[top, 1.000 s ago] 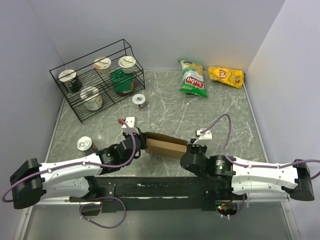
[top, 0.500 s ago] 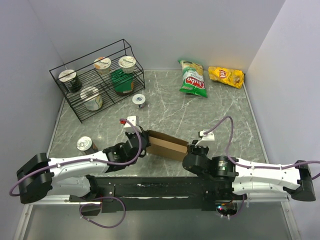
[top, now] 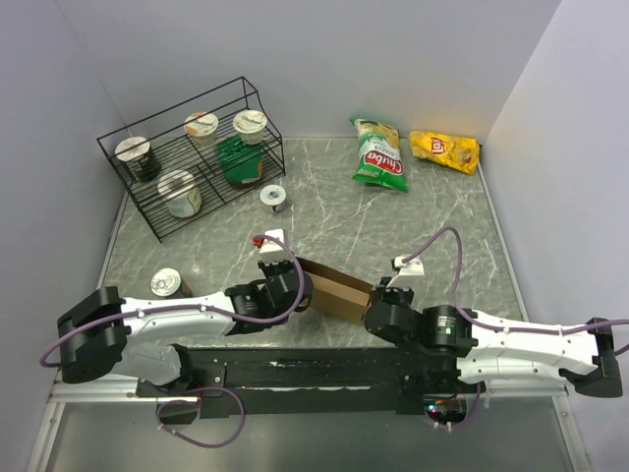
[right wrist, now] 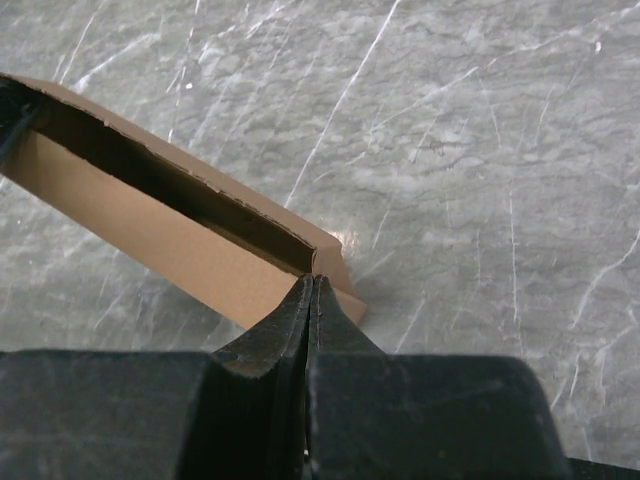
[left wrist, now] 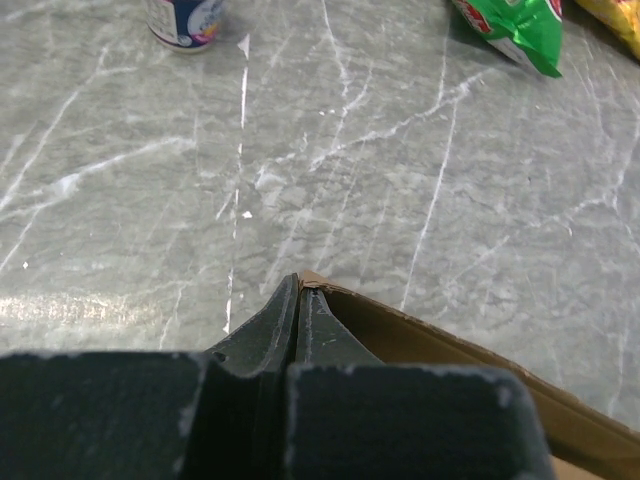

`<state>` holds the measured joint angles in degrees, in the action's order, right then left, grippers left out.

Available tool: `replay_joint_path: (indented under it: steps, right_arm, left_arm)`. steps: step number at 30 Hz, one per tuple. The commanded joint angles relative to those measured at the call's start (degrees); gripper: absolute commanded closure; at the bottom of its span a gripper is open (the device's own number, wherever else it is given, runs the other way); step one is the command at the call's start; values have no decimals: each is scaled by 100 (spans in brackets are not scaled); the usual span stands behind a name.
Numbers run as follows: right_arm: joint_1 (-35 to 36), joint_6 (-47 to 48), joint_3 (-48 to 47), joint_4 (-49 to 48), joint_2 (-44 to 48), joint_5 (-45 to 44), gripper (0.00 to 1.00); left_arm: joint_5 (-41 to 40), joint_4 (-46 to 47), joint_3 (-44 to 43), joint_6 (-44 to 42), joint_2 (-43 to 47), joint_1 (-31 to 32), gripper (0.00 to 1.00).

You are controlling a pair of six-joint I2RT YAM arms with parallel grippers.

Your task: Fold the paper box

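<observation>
The paper box [top: 336, 290] is a narrow brown cardboard sleeve held in the air above the table's front, its slot open upward. My left gripper [top: 305, 283] is shut on its left end. In the left wrist view the closed fingertips [left wrist: 300, 287] pinch the cardboard corner, and the box wall [left wrist: 450, 350] runs off to the lower right. My right gripper [top: 373, 298] is shut at the box's right end. In the right wrist view its tips [right wrist: 313, 280] meet on the end corner of the box [right wrist: 150, 230], with a small flap beside them.
A black wire rack [top: 187, 162] with several cups stands at the back left. A tin [top: 166, 283] sits by the left arm, a small cup [top: 274, 197] mid-table. A green chip bag [top: 379, 155] and a yellow one [top: 444, 149] lie at the back right.
The left arm has swung right, carrying the box's left end with it. The box now looks shorter and more angled. The right gripper has shifted only slightly.
</observation>
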<state>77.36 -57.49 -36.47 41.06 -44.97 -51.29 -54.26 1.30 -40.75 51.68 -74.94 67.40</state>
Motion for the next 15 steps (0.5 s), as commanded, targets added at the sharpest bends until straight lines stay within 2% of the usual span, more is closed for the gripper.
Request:
replay_joint_path:
  steps: [1, 8, 15]
  right_arm:
    - [-2, -43, -194, 367, 173, 277, 100]
    - [-2, -78, -45, 307, 287, 461, 100]
    - [-2, -104, -18, 236, -117, 629, 100]
  left_arm:
    - [399, -1220, 68, 263, -407, 256, 99]
    - [372, -1264, 59, 316, -381, 283, 99]
    - [460, -1124, 120, 255, -268, 301, 99]
